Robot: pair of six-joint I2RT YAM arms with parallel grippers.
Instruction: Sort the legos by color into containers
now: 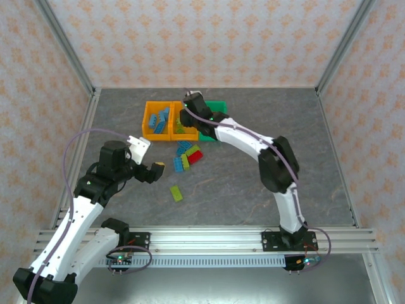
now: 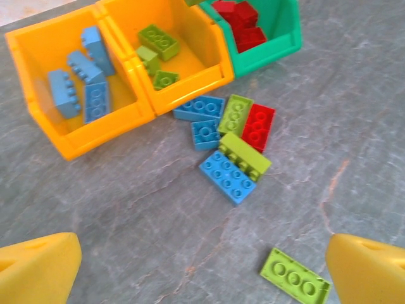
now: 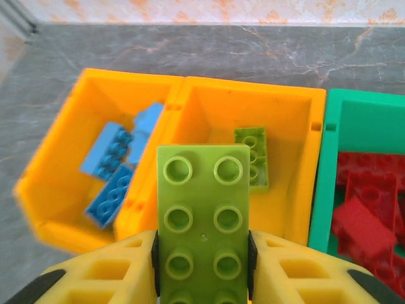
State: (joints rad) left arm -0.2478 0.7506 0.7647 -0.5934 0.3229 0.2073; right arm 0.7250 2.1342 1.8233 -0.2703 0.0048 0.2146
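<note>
Jaws of my right gripper are pinching the lime green studded plastic brick above the middle orange plastic bin, so I'm aiming it clear of the rims before releasing.

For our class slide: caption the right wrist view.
Right claw grips a lime green brick near the middle orange bin.

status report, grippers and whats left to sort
Right gripper shut on a lime brick, over the middle orange bin. Left gripper open, empty, above the table. Loose pile of blue, lime, red bricks unsorted, lone lime brick apart. Nothing in the way.
</note>
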